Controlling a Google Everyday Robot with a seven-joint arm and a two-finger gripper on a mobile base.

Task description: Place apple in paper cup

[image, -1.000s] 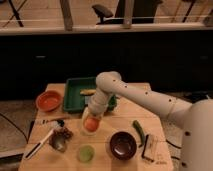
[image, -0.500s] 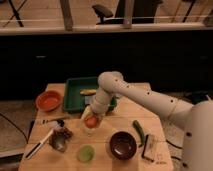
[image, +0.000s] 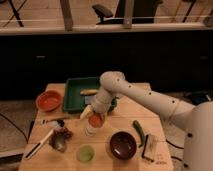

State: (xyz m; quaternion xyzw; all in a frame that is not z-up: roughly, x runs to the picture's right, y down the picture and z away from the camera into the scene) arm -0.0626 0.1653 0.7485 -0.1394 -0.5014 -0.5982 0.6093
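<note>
The apple [image: 95, 120], small and orange-red, sits at the mouth of the paper cup [image: 90, 131], a short white cup standing on the wooden table [image: 112, 125] near its middle. My gripper [image: 93, 112] hangs just above the apple, at the end of the white arm [image: 145, 98] that reaches in from the right. The arm's wrist hides the top of the apple.
An orange bowl [image: 48, 100] stands at the left. A green tray [image: 75, 95] with a yellow item [image: 89, 92] lies behind the cup. In front are a light green cup [image: 85, 153], a dark brown bowl [image: 123, 145], a green vegetable [image: 138, 131] and utensils [image: 50, 140].
The apple has stayed at nearly the same spot, and the white cup under it shows more plainly now. The arm has barely shifted.
</note>
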